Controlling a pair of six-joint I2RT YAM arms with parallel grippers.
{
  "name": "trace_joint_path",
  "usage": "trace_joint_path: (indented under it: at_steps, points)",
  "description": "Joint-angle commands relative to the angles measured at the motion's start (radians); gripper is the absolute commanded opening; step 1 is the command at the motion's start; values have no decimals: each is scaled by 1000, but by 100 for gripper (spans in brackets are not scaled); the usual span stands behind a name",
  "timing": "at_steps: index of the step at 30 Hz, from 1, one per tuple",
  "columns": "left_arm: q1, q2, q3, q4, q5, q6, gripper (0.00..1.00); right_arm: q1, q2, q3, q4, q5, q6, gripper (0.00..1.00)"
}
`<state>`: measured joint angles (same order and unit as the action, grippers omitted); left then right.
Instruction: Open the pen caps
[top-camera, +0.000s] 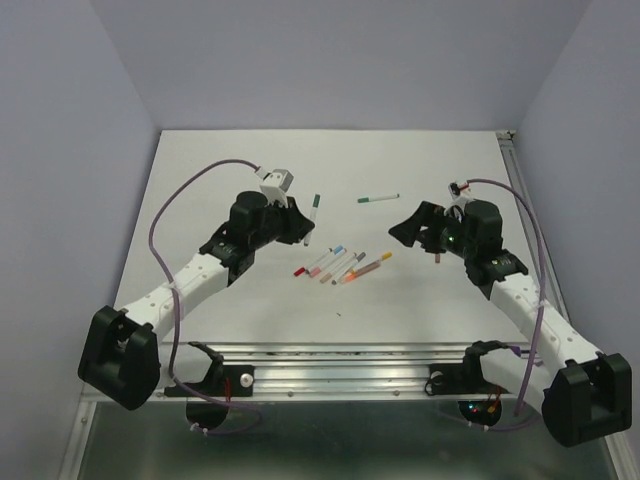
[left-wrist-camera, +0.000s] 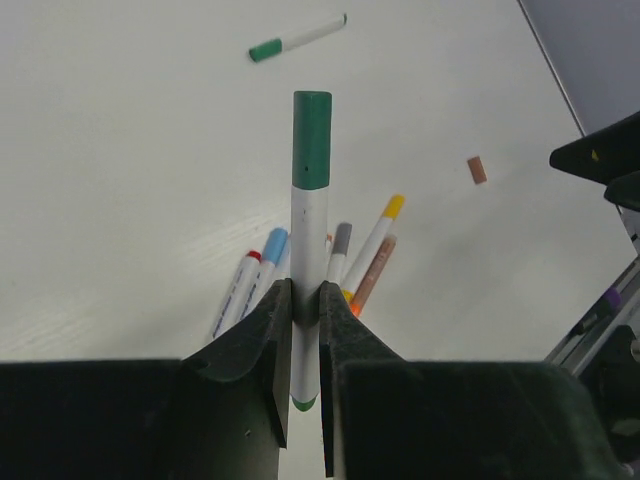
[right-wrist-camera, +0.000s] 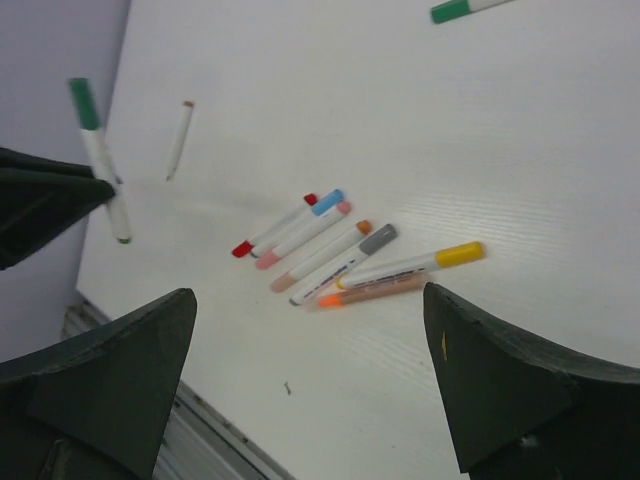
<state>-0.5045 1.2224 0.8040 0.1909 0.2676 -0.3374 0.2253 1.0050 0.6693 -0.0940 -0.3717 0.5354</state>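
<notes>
My left gripper (left-wrist-camera: 305, 300) is shut on the white barrel of a pen (left-wrist-camera: 309, 240) and holds it above the table. The pen's green cap (left-wrist-camera: 312, 140) is on and points away from the gripper. The pen also shows in the top view (top-camera: 315, 208) and in the right wrist view (right-wrist-camera: 100, 160). Several capped pens (top-camera: 340, 265) lie in a cluster at the table's middle, with blue (right-wrist-camera: 328, 201), grey (right-wrist-camera: 378, 238) and yellow (right-wrist-camera: 460, 254) caps. My right gripper (right-wrist-camera: 308, 295) is open and empty, hovering right of the cluster (top-camera: 412, 232).
Another green-capped pen (top-camera: 378, 198) lies farther back on the table. A small loose brownish cap (left-wrist-camera: 477, 169) lies to the right of the cluster. An uncapped pen (right-wrist-camera: 179, 140) lies near the left gripper. A metal rail (top-camera: 340, 355) runs along the near edge.
</notes>
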Motion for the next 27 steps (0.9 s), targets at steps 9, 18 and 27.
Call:
trace_joint_path:
  at_steps: [9, 18, 27]
  points:
    - [-123, -90, -141, 150, 62, -160, 0, 337, 108, 74, 230, 29, 153, 100]
    - [-184, -135, -206, 186, 116, -206, 0, 413, 195, 113, 310, 198, 250, 99]
    - [-235, -182, -243, 216, 84, -233, 0, 436, 233, 147, 364, 225, 316, 82]
